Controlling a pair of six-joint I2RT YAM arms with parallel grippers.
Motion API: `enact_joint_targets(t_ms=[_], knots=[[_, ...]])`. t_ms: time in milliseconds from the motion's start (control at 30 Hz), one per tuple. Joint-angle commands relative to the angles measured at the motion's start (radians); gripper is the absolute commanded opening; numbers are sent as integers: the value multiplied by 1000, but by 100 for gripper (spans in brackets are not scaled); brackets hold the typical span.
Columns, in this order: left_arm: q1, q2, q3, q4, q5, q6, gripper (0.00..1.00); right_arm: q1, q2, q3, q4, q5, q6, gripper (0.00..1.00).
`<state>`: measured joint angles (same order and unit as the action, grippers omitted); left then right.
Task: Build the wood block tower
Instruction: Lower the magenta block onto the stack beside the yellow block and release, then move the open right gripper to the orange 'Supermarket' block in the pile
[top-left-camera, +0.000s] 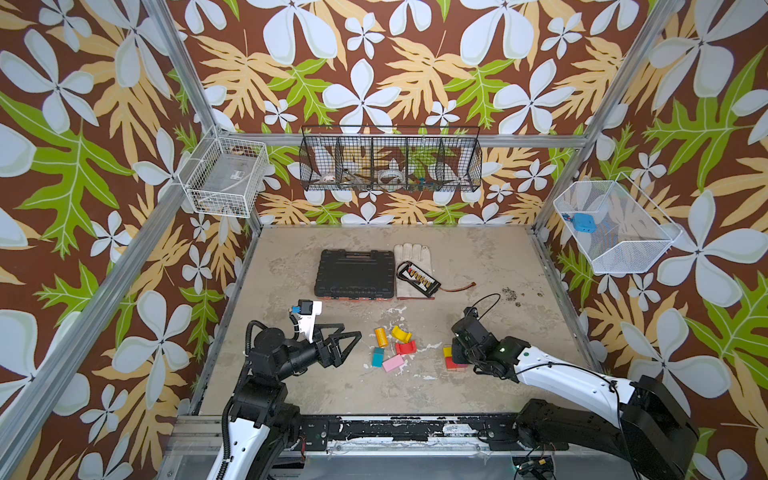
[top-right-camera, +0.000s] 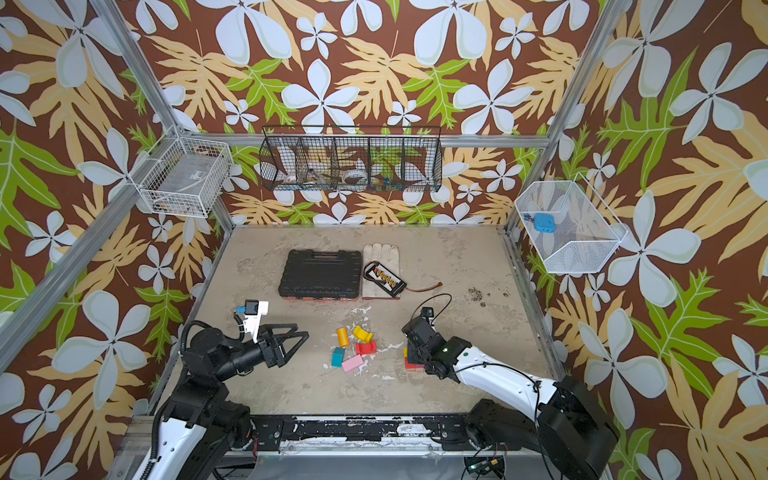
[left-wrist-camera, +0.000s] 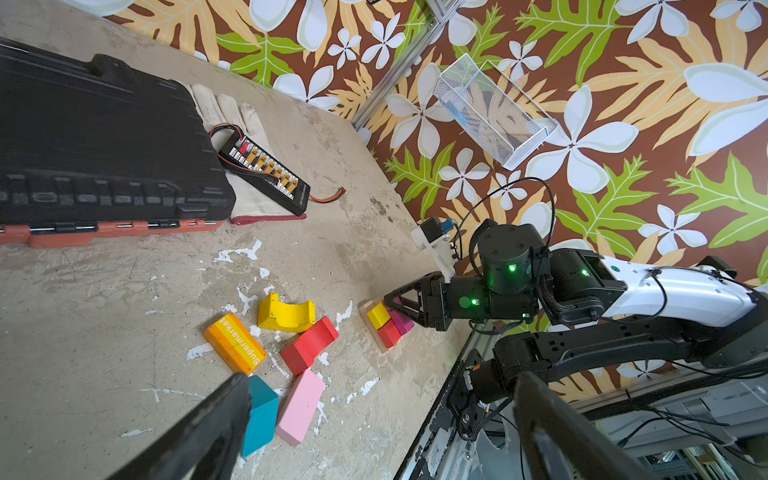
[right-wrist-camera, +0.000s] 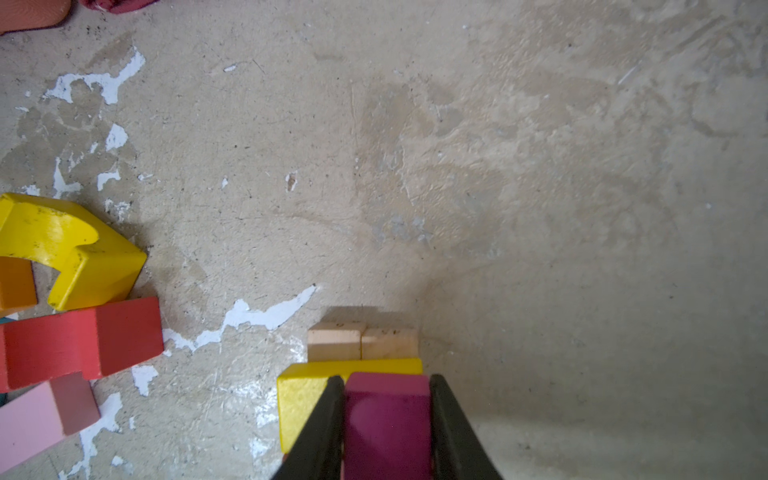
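Right wrist view: the right gripper (right-wrist-camera: 386, 379) pinches a magenta block (right-wrist-camera: 386, 428) on the tower (left-wrist-camera: 384, 328), only a low stack beside that arm, tan base, yellow, red. Meanwhile the left gripper (top-left-camera: 350, 348) gapes wide, empty. Five loose blocks (top-left-camera: 405, 347) lie mid-table, so most building looks undone.

My right tool (right-wrist-camera: 386, 377) is black. By it: magenta block (right-wrist-camera: 386, 424), yellow block (right-wrist-camera: 303, 399), tan blocks (right-wrist-camera: 361, 343). Loose: yellow arch (left-wrist-camera: 286, 313), red arch (left-wrist-camera: 309, 345), pink brick (left-wrist-camera: 300, 405), teal block (left-wrist-camera: 264, 411), orange brick (left-wrist-camera: 235, 343) with yellow stripes and white lettering. Bench (top-left-camera: 478, 266) is mottled beige with white chips. Case (top-left-camera: 355, 272) is black with orange trim. Walls (top-left-camera: 374, 62) are brown with white flowers.
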<state>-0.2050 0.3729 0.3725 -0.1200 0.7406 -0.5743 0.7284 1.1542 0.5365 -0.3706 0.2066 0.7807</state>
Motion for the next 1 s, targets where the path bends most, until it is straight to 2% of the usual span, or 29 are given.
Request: enact_joint_targets(t_ms=[0,167,367,567,667,800,967], knots=[[-1,-2,-1,22,6,1,100,2,-3,3,-18,-12,3,36],[0,-2,-1,23,6,2,100,2,-31,17,-51,6,-2,44],[1,0,-2,24,6,1,100,7,-82,101,-150,73,-24,46],[1,3,-3,23,5,1,100,127,-130,202,-146,143,-34,57],[1,4,-3,24,5,0,100,192,-91,239,-96,142,-46,58],[0,4,-3,25,6,1,100,257,32,301,-48,134,-59,58],[0,6,-2,25,5,1,100,292,194,375,-10,95,-73,58]])
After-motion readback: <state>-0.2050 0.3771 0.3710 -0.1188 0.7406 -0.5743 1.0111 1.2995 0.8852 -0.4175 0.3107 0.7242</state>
